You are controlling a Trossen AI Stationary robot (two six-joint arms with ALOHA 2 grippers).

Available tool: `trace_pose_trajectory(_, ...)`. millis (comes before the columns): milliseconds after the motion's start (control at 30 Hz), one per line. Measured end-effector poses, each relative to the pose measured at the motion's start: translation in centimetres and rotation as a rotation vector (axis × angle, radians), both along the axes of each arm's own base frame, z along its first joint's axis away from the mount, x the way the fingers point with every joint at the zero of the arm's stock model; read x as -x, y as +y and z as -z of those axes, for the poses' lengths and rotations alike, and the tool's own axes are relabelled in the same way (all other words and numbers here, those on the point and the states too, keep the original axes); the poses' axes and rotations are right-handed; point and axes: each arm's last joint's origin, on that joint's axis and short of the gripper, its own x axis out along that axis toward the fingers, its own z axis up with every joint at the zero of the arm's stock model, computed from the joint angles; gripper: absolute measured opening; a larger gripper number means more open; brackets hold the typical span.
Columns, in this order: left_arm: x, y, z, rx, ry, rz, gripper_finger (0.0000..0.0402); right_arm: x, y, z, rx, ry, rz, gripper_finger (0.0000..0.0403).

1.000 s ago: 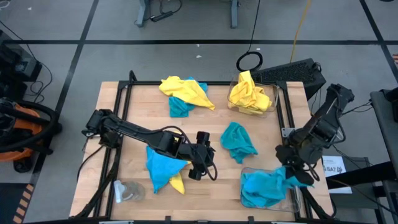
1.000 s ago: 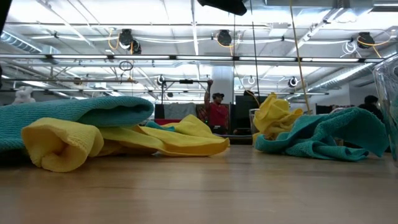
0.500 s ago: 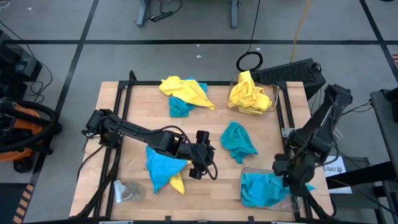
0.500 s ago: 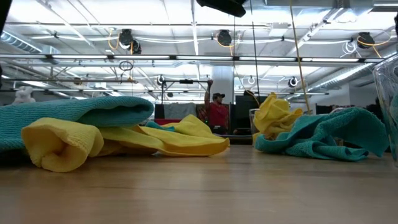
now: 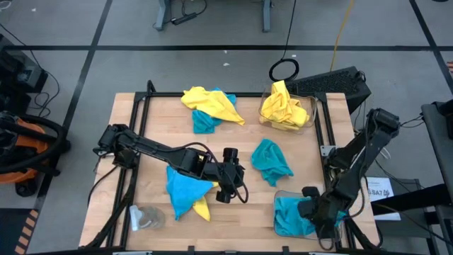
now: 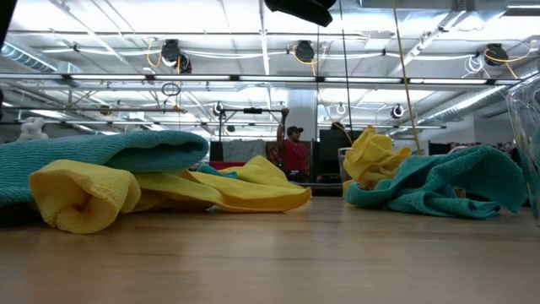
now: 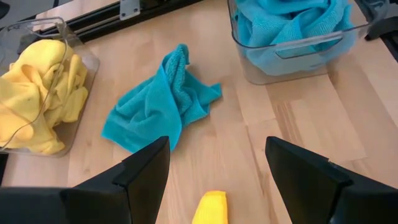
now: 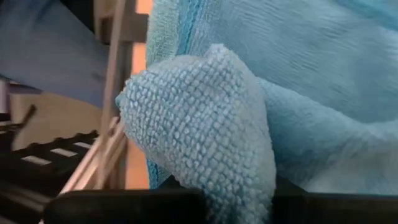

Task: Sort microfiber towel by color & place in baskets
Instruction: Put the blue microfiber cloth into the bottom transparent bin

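Right gripper (image 5: 320,216) down in the near basket (image 5: 283,225), pinched shut on a blue towel (image 8: 205,118); left gripper (image 5: 225,195) idle mid-table, fingers apart and empty.

Seen from above: wooden table (image 5: 156,120), far basket (image 5: 306,99) heaped with yellow towels (image 5: 284,108), a yellow-and-blue pair (image 5: 207,106) at the far edge, a loose blue towel (image 5: 271,161) at centre, another blue over yellow (image 5: 185,193) just beside the left gripper, a small clear round object (image 5: 146,218) at the near left corner. Shown by the left wrist view: near basket's clear wall (image 7: 298,59) packed with blue cloth. Shown by the right wrist view alone: a fold of blue weave bunched between the dark fingers. From table height: left gripper's tip at the top edge, towel heaps and a person (image 6: 294,154) far back in the room.
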Motion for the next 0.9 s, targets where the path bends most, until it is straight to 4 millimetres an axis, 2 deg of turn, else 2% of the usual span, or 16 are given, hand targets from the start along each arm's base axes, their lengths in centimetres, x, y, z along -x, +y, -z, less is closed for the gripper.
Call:
trace_pose_trajectory(200, 0.0, 0.0, 0.0, 0.0, 0.0, 0.0, 0.0271, -1.0, 1.5, 3.3, 0.088, 0.059, -0.013, 0.0023)
trace_pose_trajectory(333, 0.0, 0.0, 0.0, 0.0, 0.001, 0.0, 0.0271, -1.3, 1.9, 4.7, 0.141, 0.089, -0.012, 0.0024)
trace_pose_trajectory(600, 0.2, 0.1, 0.2, -0.011, 0.031, 0.001, 0.0271, -1.4, 1.9, 5.0, 0.153, 0.062, -0.013, 0.0035)
trace_pose_trajectory(900, 0.5, 0.1, 0.5, -0.027, 0.069, -0.005, 0.0271, -3.0, 1.9, 4.8, 0.13, -0.082, -0.119, 0.0064)
